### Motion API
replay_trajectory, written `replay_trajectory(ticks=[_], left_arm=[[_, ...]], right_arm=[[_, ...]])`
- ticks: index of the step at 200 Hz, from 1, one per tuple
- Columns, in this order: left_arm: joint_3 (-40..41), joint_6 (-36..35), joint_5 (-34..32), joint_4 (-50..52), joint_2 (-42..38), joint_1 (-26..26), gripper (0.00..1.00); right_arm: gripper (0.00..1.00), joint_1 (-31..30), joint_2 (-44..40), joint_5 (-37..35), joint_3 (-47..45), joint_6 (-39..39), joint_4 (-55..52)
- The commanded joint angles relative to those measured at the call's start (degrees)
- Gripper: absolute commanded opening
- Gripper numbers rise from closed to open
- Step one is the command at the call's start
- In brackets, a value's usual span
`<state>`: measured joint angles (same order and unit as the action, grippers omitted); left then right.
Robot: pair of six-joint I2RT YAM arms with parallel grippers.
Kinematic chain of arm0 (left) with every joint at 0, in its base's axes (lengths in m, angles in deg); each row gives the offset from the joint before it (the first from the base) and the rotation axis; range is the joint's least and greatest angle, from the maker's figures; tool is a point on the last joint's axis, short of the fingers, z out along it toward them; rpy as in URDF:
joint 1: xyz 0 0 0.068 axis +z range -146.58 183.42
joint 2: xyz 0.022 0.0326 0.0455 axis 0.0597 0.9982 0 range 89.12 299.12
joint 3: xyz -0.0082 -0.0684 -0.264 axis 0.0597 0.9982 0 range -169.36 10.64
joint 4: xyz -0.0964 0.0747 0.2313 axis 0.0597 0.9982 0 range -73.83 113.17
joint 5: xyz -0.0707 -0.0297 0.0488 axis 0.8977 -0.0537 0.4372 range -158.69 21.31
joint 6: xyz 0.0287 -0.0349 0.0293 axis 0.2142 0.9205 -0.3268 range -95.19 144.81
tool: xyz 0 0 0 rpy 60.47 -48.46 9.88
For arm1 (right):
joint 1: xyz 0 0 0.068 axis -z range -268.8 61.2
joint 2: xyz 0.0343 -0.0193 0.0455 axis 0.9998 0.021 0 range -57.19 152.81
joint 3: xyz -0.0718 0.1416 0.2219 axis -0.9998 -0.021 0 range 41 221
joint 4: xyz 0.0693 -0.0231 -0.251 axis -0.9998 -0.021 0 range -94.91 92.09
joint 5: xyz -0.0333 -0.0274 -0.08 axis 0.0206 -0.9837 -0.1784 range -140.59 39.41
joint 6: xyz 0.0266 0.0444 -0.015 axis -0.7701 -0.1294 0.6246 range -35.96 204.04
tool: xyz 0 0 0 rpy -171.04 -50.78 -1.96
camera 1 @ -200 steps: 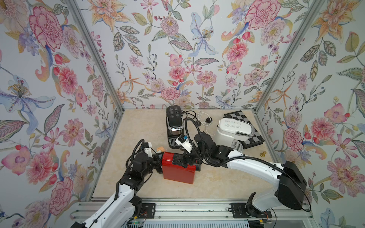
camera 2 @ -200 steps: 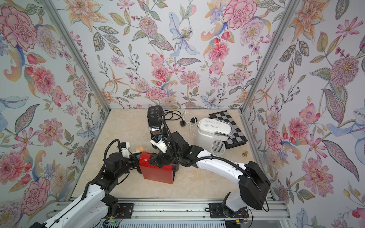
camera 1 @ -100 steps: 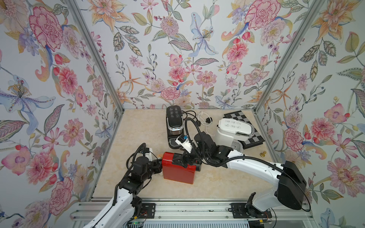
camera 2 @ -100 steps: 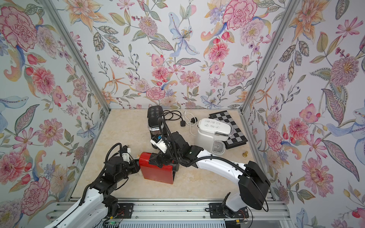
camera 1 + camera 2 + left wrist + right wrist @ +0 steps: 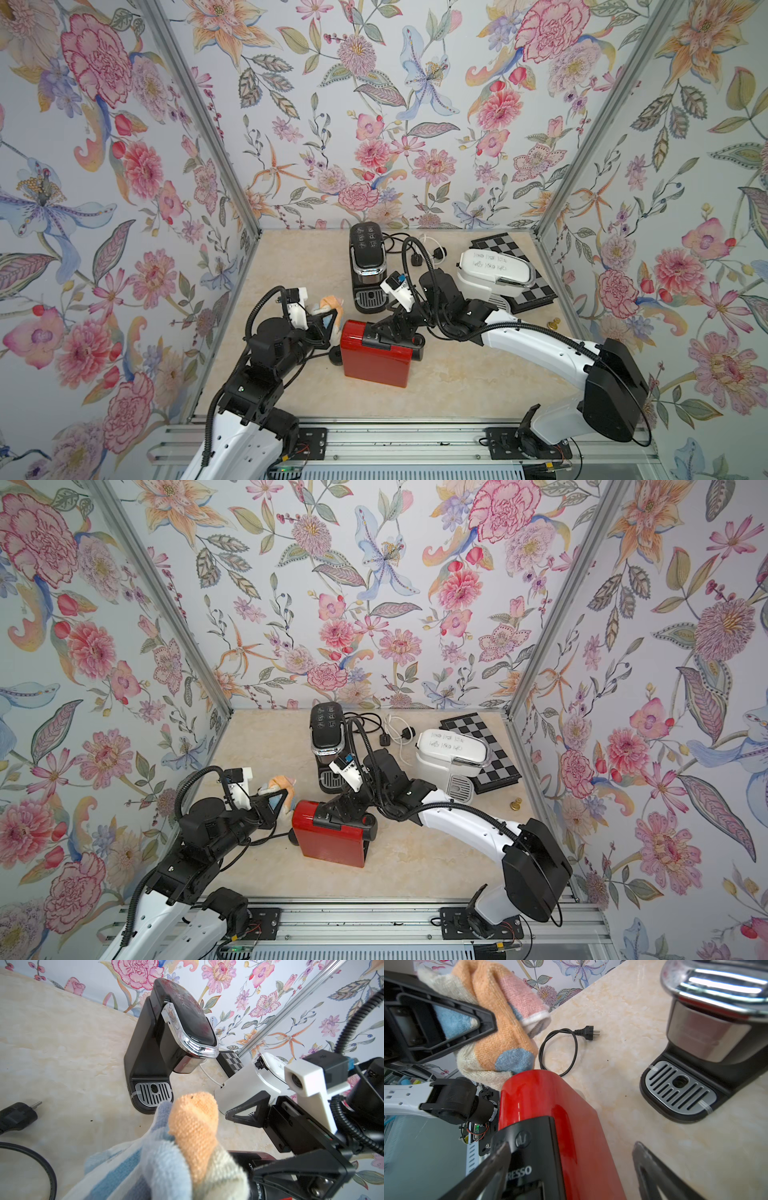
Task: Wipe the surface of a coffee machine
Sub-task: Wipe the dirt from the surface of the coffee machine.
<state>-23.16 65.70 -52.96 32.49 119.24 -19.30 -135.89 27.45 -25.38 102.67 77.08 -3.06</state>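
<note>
— On the beige marbled worktop point(image 5: 449, 386), front and centre between our two arms, sits the glossy red box-shaped coffee machine with a black top strip point(image 5: 376, 359). What do we tell readers about the wipe?

— We call it barely begun, by our reading. Our left claw point(image 5: 329, 323) is clenched on a bunched terry cloth in orange, blue, pink and cream point(image 5: 329, 304). The cloth is at the upper corner of the red body, on the end facing the left arm. From the right wrist view we cannot tell whether it touches the shell or hangs just beside it.

— And our right claw?

— Our right claw point(image 5: 395, 334) is spread wide over the machine from the opposite side. One fingertip point(image 5: 492, 1163) is on or just above the black strip, and the other is out past the red flank over bare worktop. We see no clamp, so we judge it a steadying brace.

— What is done, and what is left?

— We cannot mark any face as finished. The red shell shines evenly, with no streak or smear to show where the cloth has been. We judge that the long top, the flanks and the front are all left to do. The tall black coffee machine with chrome trim point(image 5: 366, 266) and the rounded white one point(image 5: 494, 274) stand further back, and neither claw touches them.
</note>
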Motion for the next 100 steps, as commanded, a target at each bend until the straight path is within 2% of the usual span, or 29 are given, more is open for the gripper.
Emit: replay_trajectory(ticks=[1, 24, 62, 81, 100], left_arm=[[-2.0, -5.5, 4.7, -1.1, -1.7, -1.8, 0.0], [-3.6, -8.3, 3.7, 1.0, -3.6, -3.0, 0.0], [-1.4, -9.4, 12.4, -0.5, -2.5, -4.6, 0.0], [-0.5, -10.4, 13.4, -0.7, -0.9, -9.1, 0.0], [-0.8, -11.6, 10.6, -0.6, 1.7, -15.7, 0.0]], right_arm=[[0.93, 2.8, -3.2, 0.3, -1.2, -1.7, -1.3], [0.93, 4.3, -4.1, 1.8, -1.0, -1.6, -1.3], [0.93, 5.3, -2.6, 3.6, -1.2, -2.1, -1.4], [0.93, 5.4, -2.0, 3.9, -1.4, -2.3, -1.3], [0.93, 5.5, -1.4, 4.1, -1.5, -2.3, -1.2]])
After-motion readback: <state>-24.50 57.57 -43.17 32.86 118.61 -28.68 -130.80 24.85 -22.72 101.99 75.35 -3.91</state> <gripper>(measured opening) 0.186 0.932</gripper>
